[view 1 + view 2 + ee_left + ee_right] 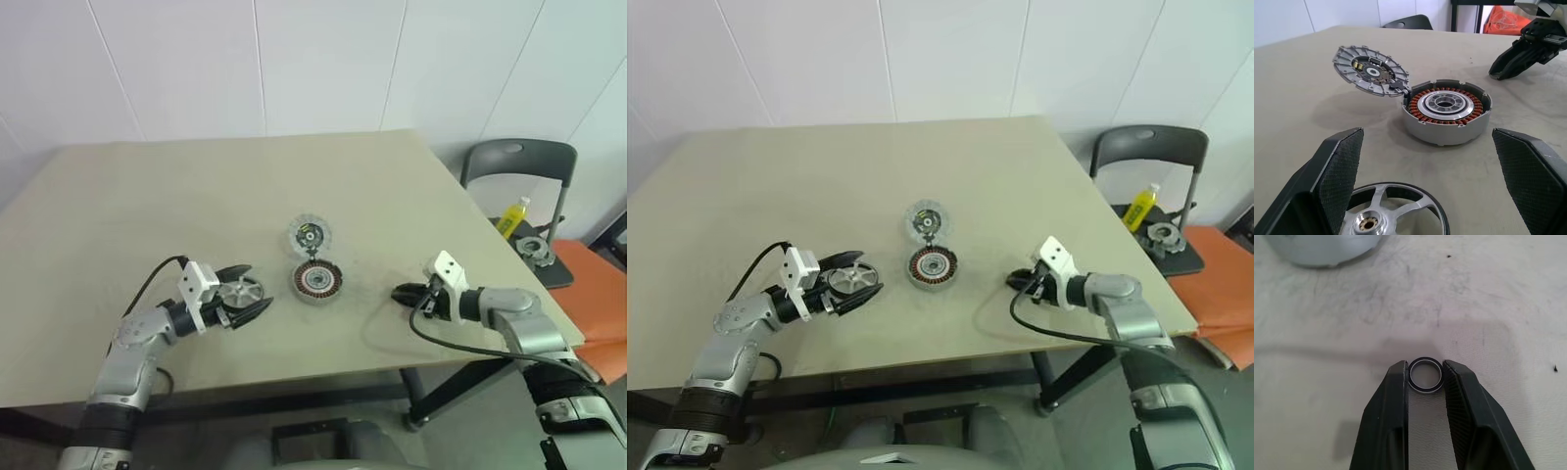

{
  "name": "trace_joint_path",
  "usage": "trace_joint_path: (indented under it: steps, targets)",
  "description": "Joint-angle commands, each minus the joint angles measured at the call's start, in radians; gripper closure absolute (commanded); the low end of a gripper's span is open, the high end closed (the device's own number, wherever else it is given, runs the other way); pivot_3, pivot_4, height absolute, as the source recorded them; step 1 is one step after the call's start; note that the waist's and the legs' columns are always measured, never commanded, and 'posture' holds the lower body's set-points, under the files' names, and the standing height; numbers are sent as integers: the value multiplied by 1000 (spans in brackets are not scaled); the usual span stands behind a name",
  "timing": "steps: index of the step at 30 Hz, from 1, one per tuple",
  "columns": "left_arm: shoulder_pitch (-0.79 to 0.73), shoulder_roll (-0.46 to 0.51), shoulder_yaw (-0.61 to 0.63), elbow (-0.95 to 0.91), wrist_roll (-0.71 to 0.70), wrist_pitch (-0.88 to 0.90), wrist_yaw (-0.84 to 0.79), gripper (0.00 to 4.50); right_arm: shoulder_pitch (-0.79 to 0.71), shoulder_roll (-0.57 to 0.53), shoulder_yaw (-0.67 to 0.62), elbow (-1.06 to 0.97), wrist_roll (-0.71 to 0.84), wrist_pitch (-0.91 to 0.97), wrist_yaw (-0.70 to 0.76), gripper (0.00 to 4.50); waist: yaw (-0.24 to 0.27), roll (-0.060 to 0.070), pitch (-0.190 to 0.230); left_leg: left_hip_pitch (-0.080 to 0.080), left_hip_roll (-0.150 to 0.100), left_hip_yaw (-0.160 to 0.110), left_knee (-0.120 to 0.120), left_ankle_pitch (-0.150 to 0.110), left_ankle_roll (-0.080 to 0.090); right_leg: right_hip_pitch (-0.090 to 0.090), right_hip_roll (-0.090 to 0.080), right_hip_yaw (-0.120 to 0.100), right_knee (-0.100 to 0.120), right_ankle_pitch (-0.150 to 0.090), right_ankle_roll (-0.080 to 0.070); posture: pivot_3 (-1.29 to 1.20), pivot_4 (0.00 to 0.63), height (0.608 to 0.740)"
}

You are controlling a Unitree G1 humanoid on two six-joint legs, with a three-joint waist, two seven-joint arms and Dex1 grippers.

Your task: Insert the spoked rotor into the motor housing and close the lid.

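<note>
Left wrist view, nearest: the spoked rotor (1393, 215) lies flat on the table (1298, 98) between the two spread fingers (1339, 169) of the left gripper (243, 299), neither pad touching its dark rim. This view shows that gap, and the copper windings and silver centre inside the motor housing (1445, 110) just beyond. The lid (1370, 69) stands tilted open, joined to the housing's far-left rim at a dark hinge, its inner face with a green-yellow mark turned toward the camera.

Right wrist view: the right gripper (1425, 377) has its fingers drawn close on either side of a small black ring (1425, 375) that lies on the table, both tips at the ring's outer edge; whether it is lifted cannot be told. The head views show this gripper (409, 293) only as a dark closed-looking tip, the ring being too small to make out.

Head views: the housing (317, 280) sits mid-table between the two grippers, nearer the front edge than the back, with the lid (310, 236) behind it. The rotor (240, 292) is near the housing, on its left. Bare tabletop surrounds the parts and stretches back to the wall. Beyond the table's right edge a chair (519, 162) holds a yellow bottle (512, 215) and a grey ring part (535, 249).
</note>
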Motion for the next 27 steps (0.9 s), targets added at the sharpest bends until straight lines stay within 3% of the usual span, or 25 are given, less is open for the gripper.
trace_joint_path:
  steps: [1,9,17,27]
  targets:
    - [-36,0,6,-22,-2,-1,4,0,-70,145,11,-164,89,106,-77,3810,-19,0,0,0,1,0,0,0,0,-1,1,0,2,0,0,0,0,740]
    - [-46,-7,15,-24,-9,22,24,0,-261,357,102,-225,61,229,-228,3810,-22,4,2,0,1,-1,0,0,0,-7,2,-1,12,0,0,0,0,740]
    - [-44,-6,17,-36,-7,38,38,0,-313,362,294,-108,-83,295,-246,3810,-22,4,2,-2,0,1,1,0,0,-7,0,0,11,2,-4,0,0,740]
    - [-39,-5,15,-37,-6,36,42,0,-340,338,280,-63,-97,313,-221,3810,-24,4,2,0,0,0,1,0,0,-7,1,-1,13,0,-1,0,0,740]
